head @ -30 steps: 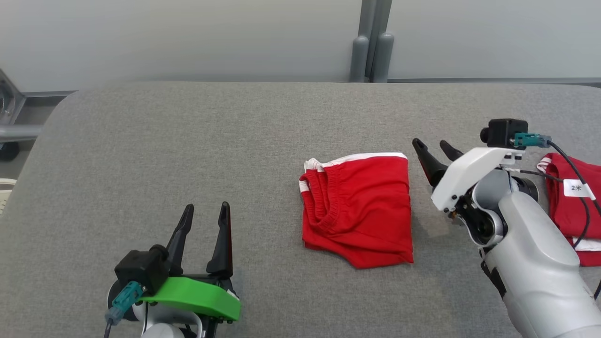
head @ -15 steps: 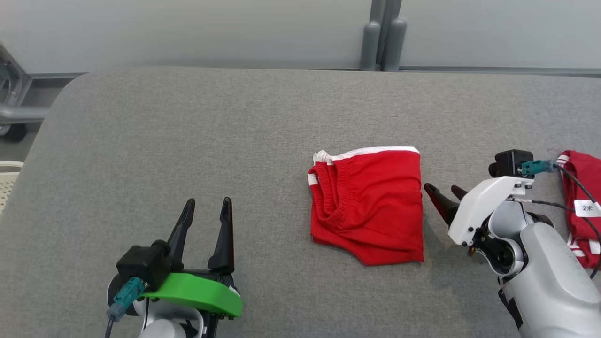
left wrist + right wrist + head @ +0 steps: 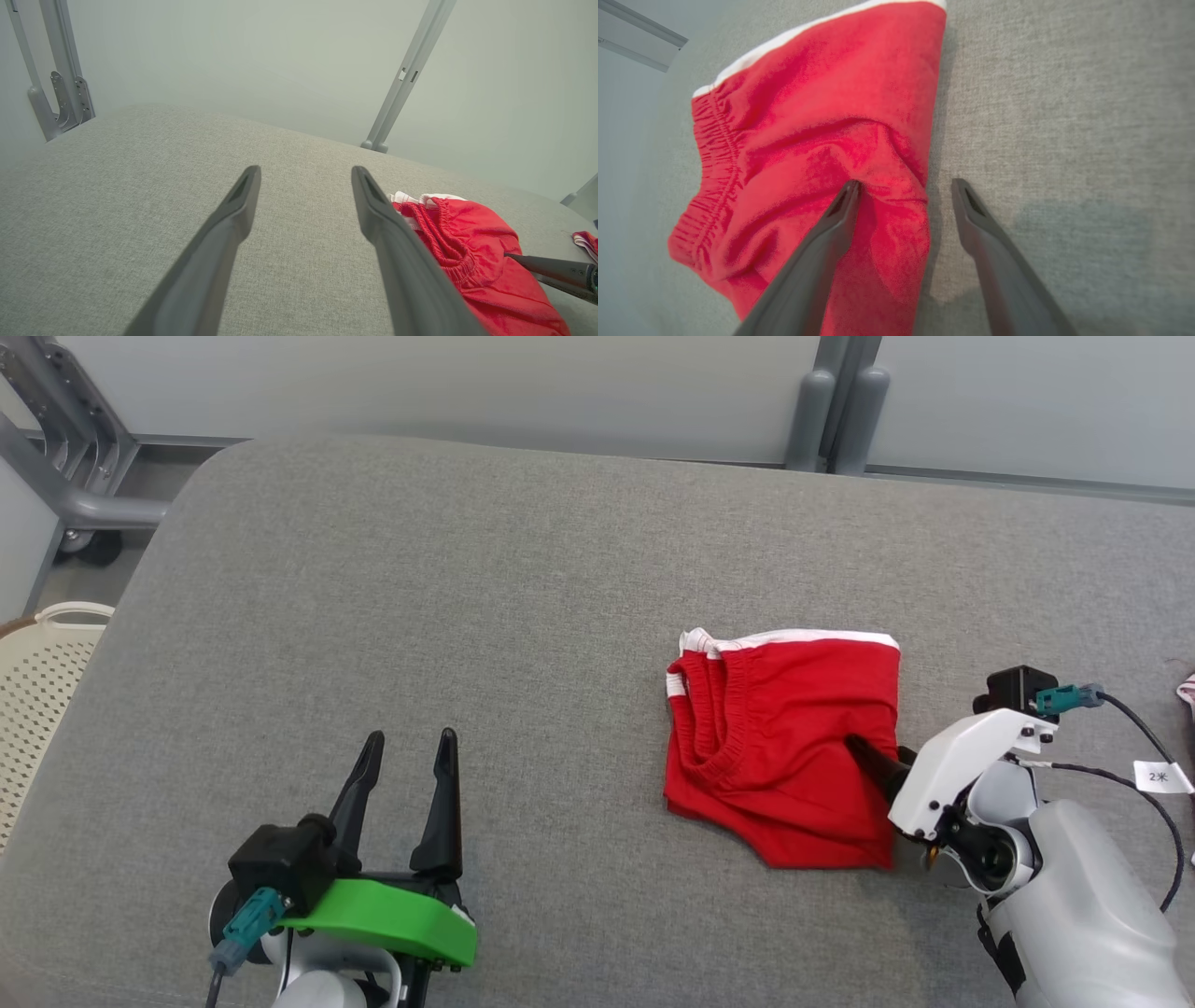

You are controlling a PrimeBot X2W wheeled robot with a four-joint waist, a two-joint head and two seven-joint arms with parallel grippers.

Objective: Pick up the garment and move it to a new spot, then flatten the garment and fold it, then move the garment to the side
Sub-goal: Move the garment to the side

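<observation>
Head view looks down on a grey fabric-covered table (image 3: pixel 467 616) with rounded far corners. A folded pair of red shorts with white trim and a gathered elastic waistband (image 3: pixel 780 747) lies flat on it, right of centre and in the nearer half. The waistband faces left and the white trim runs along the far edge.

The right gripper (image 3: pixel 878 753), on a white and grey arm, points left at the shorts' right edge with its two dark fingers spread apart and nothing gripped between them. In the right wrist view the right gripper (image 3: pixel 906 183) straddles that edge. One finger (image 3: pixel 831 233) lies over the red cloth with its tip at a spot where creases gather. The other finger (image 3: pixel 985 233) is over bare table just beside the hem.

The left gripper (image 3: pixel 411 737), with a green cover at its wrist, hovers over the near left of the table, well apart from the shorts. Its fingers point away and stand wide, empty. In the left wrist view the left gripper (image 3: pixel 304 170) frames bare grey fabric, with the shorts (image 3: pixel 472 261) off to the right.

A cream perforated basket (image 3: pixel 37 653) sits beyond the table's left edge. A scrap of another red and white cloth (image 3: pixel 1186 691) shows at the right border.
</observation>
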